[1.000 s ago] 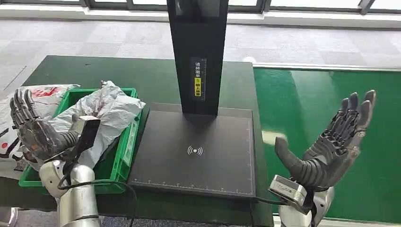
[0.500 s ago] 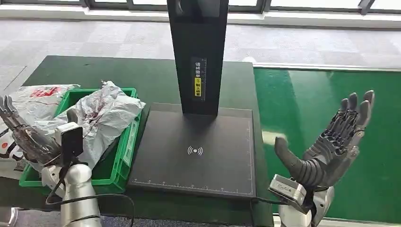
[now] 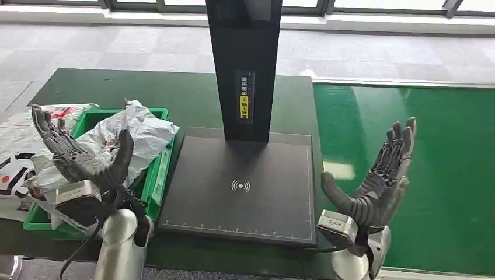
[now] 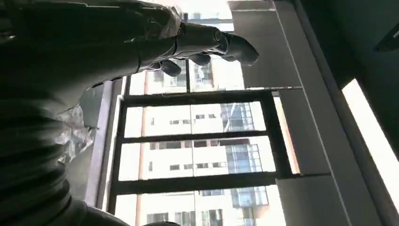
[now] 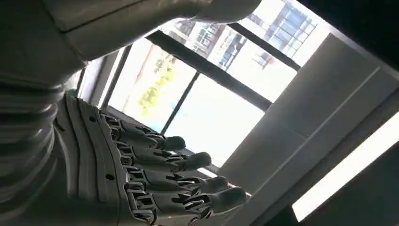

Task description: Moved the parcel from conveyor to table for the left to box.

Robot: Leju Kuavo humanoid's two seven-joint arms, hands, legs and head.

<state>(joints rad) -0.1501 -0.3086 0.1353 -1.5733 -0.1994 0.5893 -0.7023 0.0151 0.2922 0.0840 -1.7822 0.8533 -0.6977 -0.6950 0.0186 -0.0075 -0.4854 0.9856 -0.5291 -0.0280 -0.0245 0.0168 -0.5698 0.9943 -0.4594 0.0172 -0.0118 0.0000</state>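
The grey parcel [image 3: 125, 140] lies crumpled in the green box [image 3: 156, 175] at the left edge of the bench [image 3: 175, 93], overhanging the box's rim; a white printed bag [image 3: 20, 151] sits just beside the box on its far-left side; the left robot hand [image 3: 82, 160] is raised over the box's near corner, fingers spread, holding nothing; the right robot hand [image 3: 379, 181] is likewise open and empty, lifted above the green conveyor [image 3: 443, 151], which carries no parcel that I can see; the scanner pad [image 3: 242, 186] in the bench's middle is bare; boxing looks done, so the next move is probably to bring both empty hands inward, the right one away from the conveyor toward the scanner pad.
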